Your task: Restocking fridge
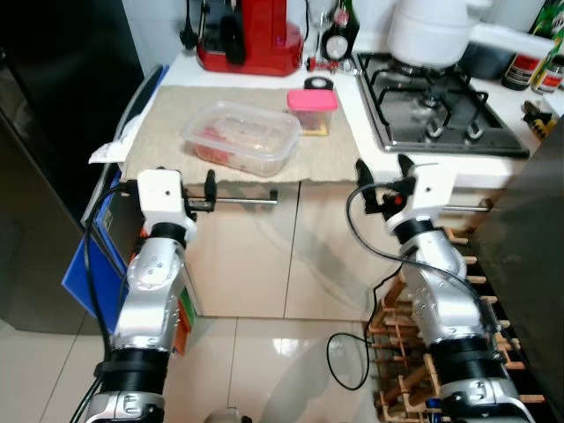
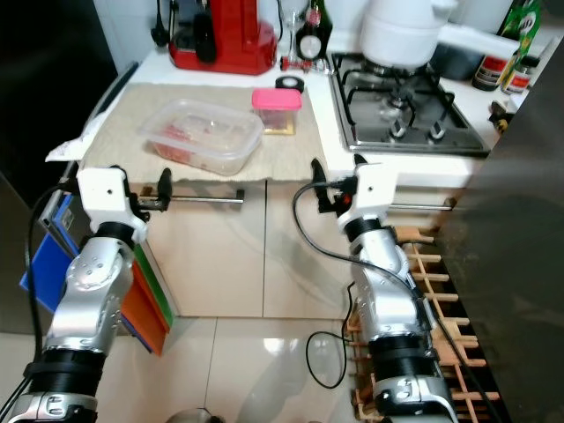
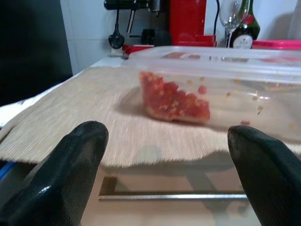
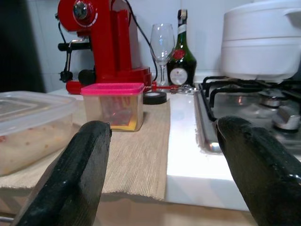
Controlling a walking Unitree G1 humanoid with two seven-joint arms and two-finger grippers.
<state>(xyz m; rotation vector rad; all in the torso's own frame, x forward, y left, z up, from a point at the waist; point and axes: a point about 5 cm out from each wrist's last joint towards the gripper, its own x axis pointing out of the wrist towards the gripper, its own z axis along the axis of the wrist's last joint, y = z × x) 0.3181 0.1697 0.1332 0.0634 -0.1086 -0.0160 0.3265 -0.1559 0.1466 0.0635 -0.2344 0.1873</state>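
i held both arms at the counter edge: left gripper (image 3: pixel 164 174) with fingers apart before the clear food tub (image 1: pixel 241 137) on the beige mat (image 1: pixel 167 115), right gripper (image 4: pixel 174 174) spread near the pink-lidded container (image 1: pixel 311 111) beside the hob (image 1: pixel 441 119).

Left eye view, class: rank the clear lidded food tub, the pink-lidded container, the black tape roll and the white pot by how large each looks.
1. White pot, largest, though partly cropped.
2. Clear lidded food tub, close behind; its nearness to the camera makes this order unsure.
3. Pink-lidded container.
4. Black tape roll, smallest.
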